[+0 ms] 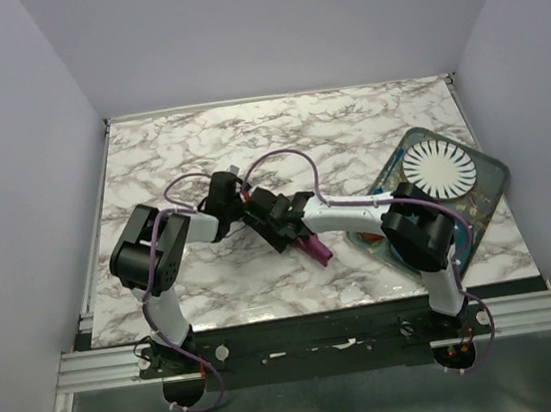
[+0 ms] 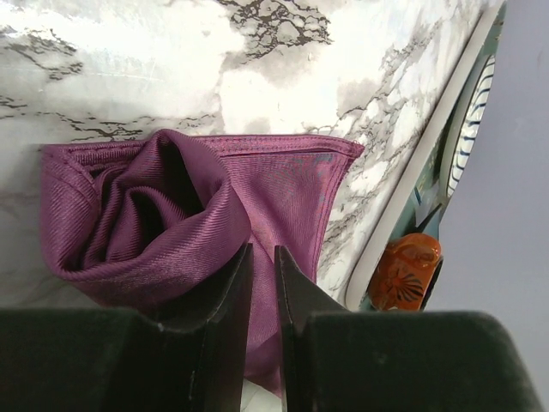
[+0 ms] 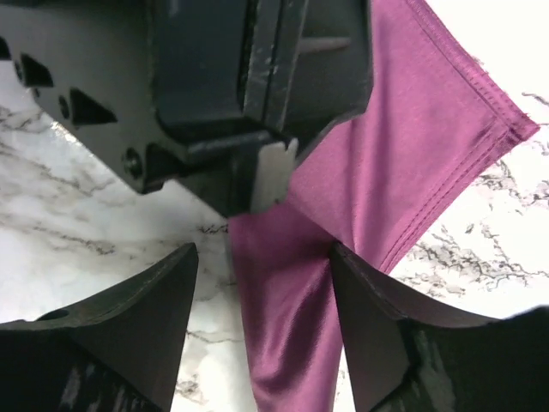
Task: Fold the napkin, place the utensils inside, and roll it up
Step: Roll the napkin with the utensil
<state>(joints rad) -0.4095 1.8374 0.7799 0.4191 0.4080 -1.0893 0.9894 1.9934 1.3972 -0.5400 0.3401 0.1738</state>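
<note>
The plum-purple thin cloth napkin [image 2: 171, 215] lies bunched on the white marble-patterned table [image 1: 366, 124], near its front middle and to the left of the teal-blue flat mat [image 1: 490, 190] that bears the white ribbed plate [image 1: 439, 168]. The left gripper [image 2: 262, 257] is nearly closed, its narrow jaws pinching a gathered fold of the cloth. The right gripper [image 3: 263, 253] stands wide, a finger on either side of the fabric strip, gripping nothing.

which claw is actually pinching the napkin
The left claw: its jaws are nearly shut on the napkin, while the right claw stands wide open.
</note>
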